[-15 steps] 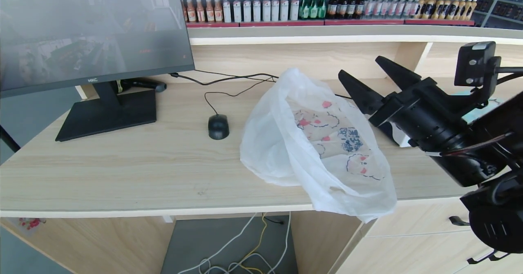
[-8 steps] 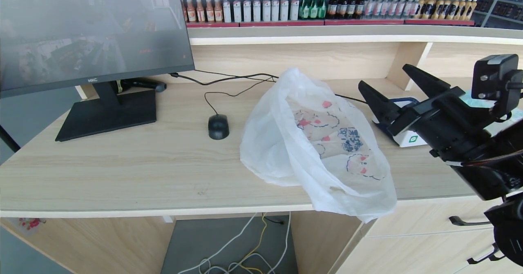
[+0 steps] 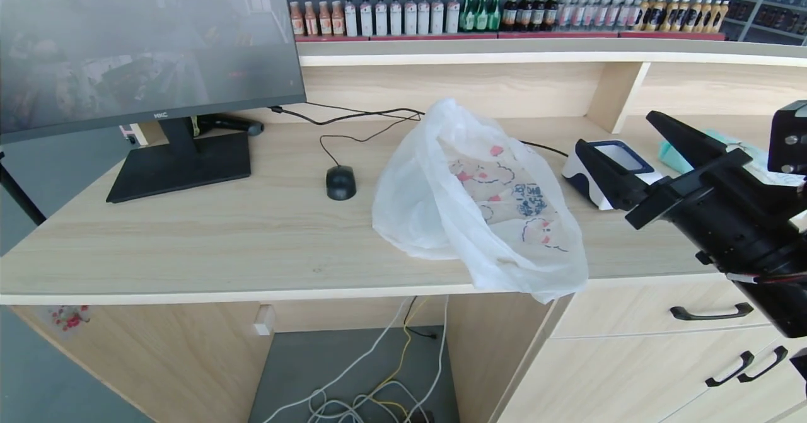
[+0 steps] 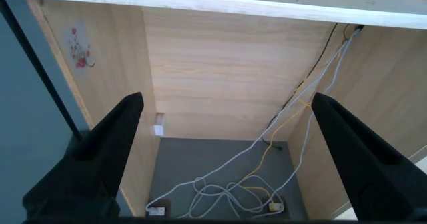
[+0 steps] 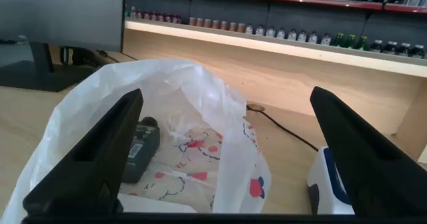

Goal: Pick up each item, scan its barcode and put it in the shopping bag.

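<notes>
the right end effector (image 3: 621, 134) gapes wide and empty over the bench's right end, the bag (image 3: 479, 202) at the front edge to its left. a teal pack (image 3: 669, 153) lies just behind it, nearest that arm.

Shopping bag (image 3: 479, 202) on counter (image 3: 189, 246); mouse (image 3: 340, 182) left, monitor (image 3: 145, 45) farther left, scanner (image 3: 621, 157) right.

The right hand (image 3: 616, 132) partly hides the scanner (image 3: 621, 157).

Pale wooden counter (image 3: 189, 240), monitor (image 3: 139, 38), bottle shelves (image 3: 504, 14) behind
</notes>
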